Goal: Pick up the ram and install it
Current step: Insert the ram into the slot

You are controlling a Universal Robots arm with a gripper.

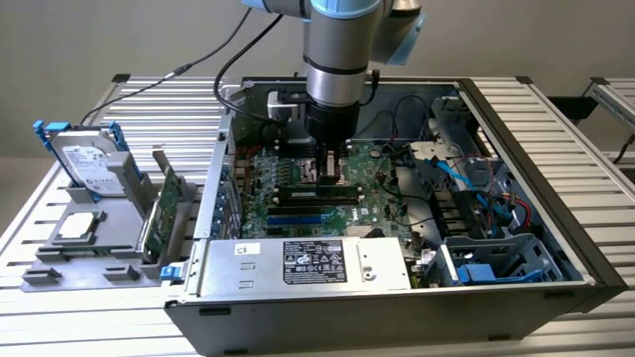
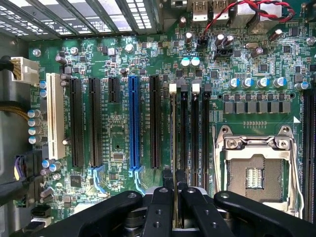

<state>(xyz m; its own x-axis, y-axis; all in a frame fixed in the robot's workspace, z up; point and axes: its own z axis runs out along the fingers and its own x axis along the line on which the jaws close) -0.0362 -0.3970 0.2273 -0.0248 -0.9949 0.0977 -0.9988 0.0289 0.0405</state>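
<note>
- While the gripper (image 2: 175, 200) hangs low inside the open computer case (image 1: 397, 323), its jaws are clamped on the ram (image 2: 174, 138), a thin stick seen edge-on in the wrist view and running lengthwise between the fingers.
- The ram lines up along the outermost of the four black memory slots (image 2: 195, 138), the one next to the long expansion slots (image 2: 133, 121). Whether its lower edge is already in the slot or just above it, I cannot tell.
- In the exterior view the gripper (image 1: 332, 165) stands upright over the middle of the motherboard (image 1: 297, 216).
- A slight sideways offset or twist would probably land the stick's edge on the slot wall. Pressing then could bend the stick or flex the board.
- A white latch (image 2: 172, 88) sits at the slot's far end. If it is not swung open, the ram would likely ride up on it and seat at one end only.
- The key notch is not visible, so a reversed stick is possible, and that would jam however hard it is pushed.
- A narrow grip on so thin a board may let it pivot in the jaws under load.
- The open CPU socket (image 2: 256, 170) lies just beyond the slots, and a slip that way could harm its contacts.
</note>
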